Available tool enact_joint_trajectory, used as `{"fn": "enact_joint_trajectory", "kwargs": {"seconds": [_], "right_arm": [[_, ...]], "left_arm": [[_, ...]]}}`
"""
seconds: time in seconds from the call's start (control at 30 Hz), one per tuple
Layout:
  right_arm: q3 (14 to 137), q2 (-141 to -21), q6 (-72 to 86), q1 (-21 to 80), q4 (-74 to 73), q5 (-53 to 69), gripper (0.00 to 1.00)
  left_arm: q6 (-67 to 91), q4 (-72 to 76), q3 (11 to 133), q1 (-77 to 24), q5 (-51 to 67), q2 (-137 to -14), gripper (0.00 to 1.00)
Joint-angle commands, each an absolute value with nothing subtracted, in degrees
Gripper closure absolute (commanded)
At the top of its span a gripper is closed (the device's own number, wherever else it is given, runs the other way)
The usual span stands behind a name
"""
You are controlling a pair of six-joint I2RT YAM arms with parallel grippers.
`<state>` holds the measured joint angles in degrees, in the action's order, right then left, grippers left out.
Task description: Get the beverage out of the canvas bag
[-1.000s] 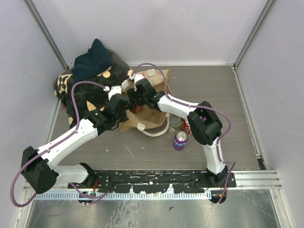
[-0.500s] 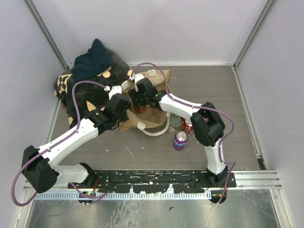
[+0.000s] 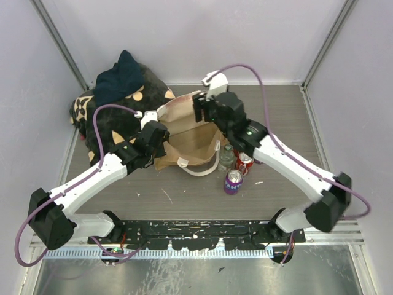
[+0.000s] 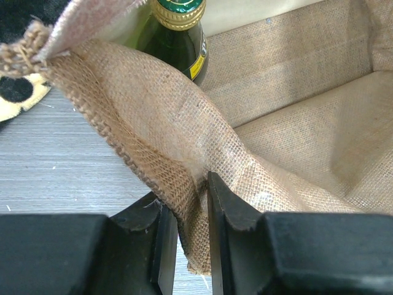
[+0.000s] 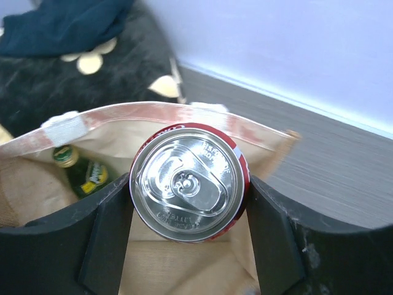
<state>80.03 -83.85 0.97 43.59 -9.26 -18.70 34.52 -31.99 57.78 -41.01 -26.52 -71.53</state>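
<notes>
The tan canvas bag [image 3: 187, 138] stands mid-table with its mouth open. My left gripper [image 3: 161, 131] is shut on the bag's near-left rim; in the left wrist view the burlap wall [image 4: 184, 178] is pinched between the fingers of that gripper [image 4: 191, 227]. My right gripper [image 3: 199, 112] is above the bag's far rim. In the right wrist view this gripper [image 5: 189, 190] is shut on a red can [image 5: 189, 182], held tilted above the bag's pinkish rim [image 5: 123, 114]. A green bottle [image 5: 83, 172] still lies inside the bag; it also shows in the left wrist view [image 4: 181, 24].
A black cushion with beige flower prints [image 3: 116, 120] and a dark blue cloth [image 3: 120, 77] sit behind the bag at left. A purple can [image 3: 233, 181], a red can [image 3: 244, 163] and a clear bottle [image 3: 226, 158] stand just right of the bag. Walls close in the table.
My right gripper has come up out of the bag with the red can and moved back and to the right. My left gripper still holds the bag's rim.
</notes>
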Motion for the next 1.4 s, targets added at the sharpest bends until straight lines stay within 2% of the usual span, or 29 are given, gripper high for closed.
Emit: {"fn": "enact_joint_trajectory", "kwargs": {"seconds": [0.0, 0.37, 0.57, 0.77, 0.97, 1.37], "right_arm": [[73.53, -73.7, 0.03, 43.34, -3.32, -33.5, 1.0], [56.68, -51.47, 17.93, 42.85, -21.78, -58.07, 1.0], [53.52, -43.98, 29.6, 42.87, -34.95, -62.68, 1.0], [51.06, -43.22, 43.66, 42.81, -47.85, -61.86, 1.0], [42.58, -41.91, 51.86, 42.85, -47.44, -57.31, 1.0], [32.69, -44.27, 51.14, 42.7, -34.9, -52.02, 1.0]], "left_arm": [[33.32, -32.92, 56.04, -40.57, -27.7, -72.27, 0.7], [33.05, -31.99, 55.09, -40.27, -26.35, -71.72, 0.69], [32.87, -32.13, 54.85, -40.26, -25.93, -71.45, 0.69], [32.95, -32.13, 55.14, -40.31, -25.85, -71.5, 0.69], [32.63, -32.29, 55.75, -40.22, -25.74, -71.8, 0.64], [32.43, -33.65, 56.12, -40.26, -25.93, -71.71, 0.59]]}}
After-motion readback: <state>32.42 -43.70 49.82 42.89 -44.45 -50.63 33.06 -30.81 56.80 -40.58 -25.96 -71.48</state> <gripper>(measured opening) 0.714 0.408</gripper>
